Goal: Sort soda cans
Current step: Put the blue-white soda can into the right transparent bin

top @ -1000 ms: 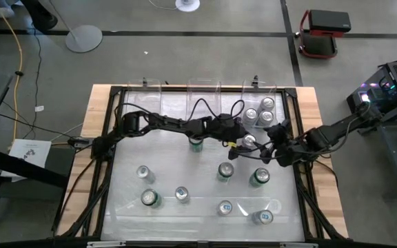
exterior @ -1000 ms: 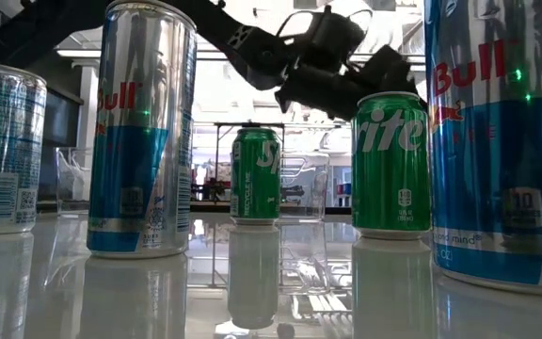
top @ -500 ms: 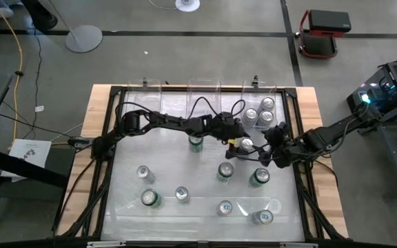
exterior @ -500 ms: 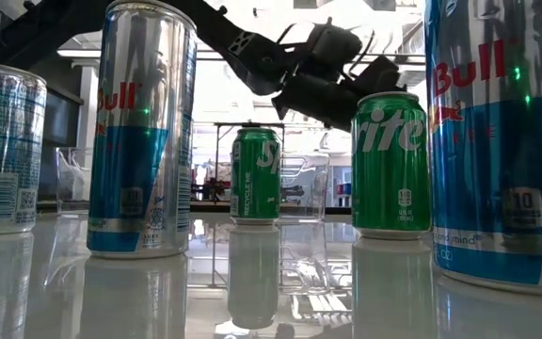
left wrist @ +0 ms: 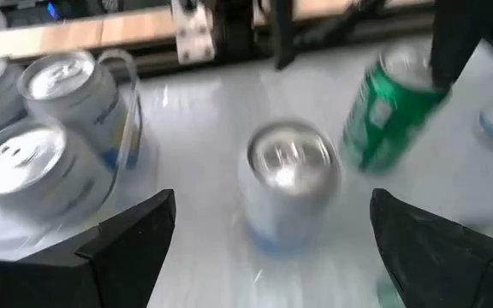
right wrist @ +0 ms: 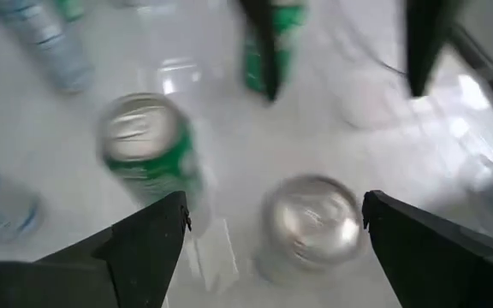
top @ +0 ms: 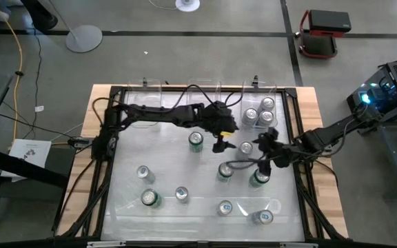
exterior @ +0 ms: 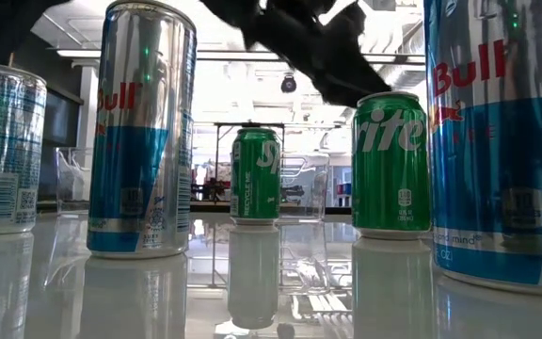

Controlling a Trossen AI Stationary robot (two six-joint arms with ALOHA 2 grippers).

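A plain silver can (top: 245, 147) stands upright on the white table between my two grippers, touched by neither. My left gripper (top: 220, 142) is open just to its left, raised above the table. In the left wrist view the can (left wrist: 291, 180) stands ahead of the open fingers. My right gripper (top: 260, 143) is open just to the can's right. In the right wrist view the can (right wrist: 311, 222) stands between the spread fingers. Three silver-topped cans (top: 259, 114) stand in a clear bin at the far right.
Green cans (top: 196, 141) (top: 225, 171) (top: 259, 178) stand close around the grippers. Several more cans (top: 181, 194) are spread over the near half of the table. Clear bins (top: 204, 88) line the far edge. Tall blue-and-silver cans (exterior: 144, 127) fill the low view.
My left gripper has drawn back from the silver can toward the table's left edge and has risen. The can stays upright on the table where it was set. My right gripper has shifted a little toward the can.
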